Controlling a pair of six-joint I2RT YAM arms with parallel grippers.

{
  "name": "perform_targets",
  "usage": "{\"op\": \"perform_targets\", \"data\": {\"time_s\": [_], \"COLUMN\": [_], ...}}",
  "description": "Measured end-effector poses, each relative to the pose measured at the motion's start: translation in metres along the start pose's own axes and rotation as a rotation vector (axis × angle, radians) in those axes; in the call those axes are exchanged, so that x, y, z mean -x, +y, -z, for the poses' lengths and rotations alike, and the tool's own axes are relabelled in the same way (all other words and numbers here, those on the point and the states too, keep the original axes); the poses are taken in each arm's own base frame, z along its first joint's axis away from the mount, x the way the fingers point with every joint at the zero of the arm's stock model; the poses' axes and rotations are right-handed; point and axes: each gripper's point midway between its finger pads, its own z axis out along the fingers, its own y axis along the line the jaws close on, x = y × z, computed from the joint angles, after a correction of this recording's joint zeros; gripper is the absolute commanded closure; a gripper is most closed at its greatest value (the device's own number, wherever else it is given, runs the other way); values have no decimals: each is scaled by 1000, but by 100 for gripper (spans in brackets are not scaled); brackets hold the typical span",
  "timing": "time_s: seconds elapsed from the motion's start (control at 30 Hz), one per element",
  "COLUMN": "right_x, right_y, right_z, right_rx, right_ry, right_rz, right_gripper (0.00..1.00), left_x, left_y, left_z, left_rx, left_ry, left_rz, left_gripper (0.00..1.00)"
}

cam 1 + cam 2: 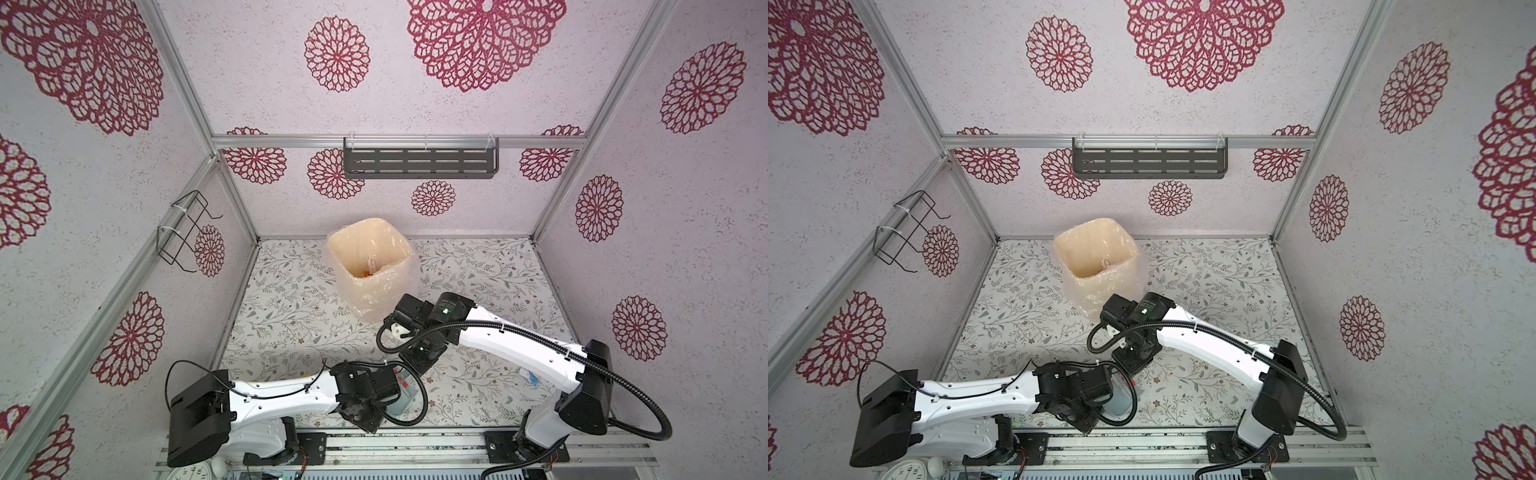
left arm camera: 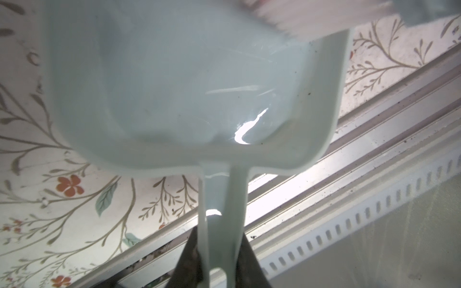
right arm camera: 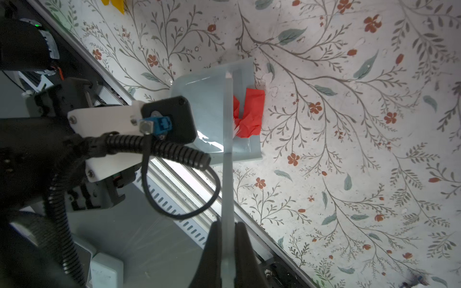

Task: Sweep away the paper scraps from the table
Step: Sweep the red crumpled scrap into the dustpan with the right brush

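Left gripper point(image 2: 217, 241) clamped on dustpan point(image 2: 174, 87) handle; right gripper point(image 3: 227, 232) clamped on brush point(image 3: 227, 179) handle. Bristles touching red paper scrap point(image 3: 252, 112) at dustpan lip, on table point(image 3: 349, 149).

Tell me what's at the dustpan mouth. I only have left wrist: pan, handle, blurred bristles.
Observer: A red scrap lies across the front lip of the dustpan, against the bristles of the brush.
Operator: Brush gripped?
Observer: Yes, the right gripper is shut on its handle.
Operator: Any scraps elsewhere?
Observer: A white scrap with blue marks lies beside the right arm, well away from the pan.
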Motion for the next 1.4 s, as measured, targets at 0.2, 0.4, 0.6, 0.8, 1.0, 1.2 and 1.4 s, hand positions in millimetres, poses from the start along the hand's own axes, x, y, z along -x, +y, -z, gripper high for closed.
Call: {"op": "perform_targets", "data": {"time_s": [0.2, 0.4, 0.6, 0.8, 1.0, 1.2, 1.4], "right_x": [-6, -8, 5, 14, 15, 12, 12], "right_y": [-17, -56, -77, -83, -80, -78, -78], "right_z": [15, 38, 23, -6, -9, -11, -11], "right_rx": [-30, -121, -215, -235, -224, -215, -214], "right_ry": [-12, -74, -64, -3, -4, -7, -8], "right_rz": [-49, -131, -126, -100, -82, -78, -78], "right_gripper": [100, 100, 100, 100, 100, 100, 100], "left_x": [-1, -1, -3, -14, -16, -3, -12], "left_y": [2, 0, -4, -13, -15, -25, -19], "left_z": [-5, -3, 2, 4, 13, 39, 31], "left_rx": [-10, -28, -51, -66, -67, -92, -80], "left_ry": [-13, -26, -29, 0, -6, -74, -49], "left_rz": [10, 25, 43, 39, 60, 52, 70], "left_gripper": [100, 100, 100, 100, 100, 100, 100]}}
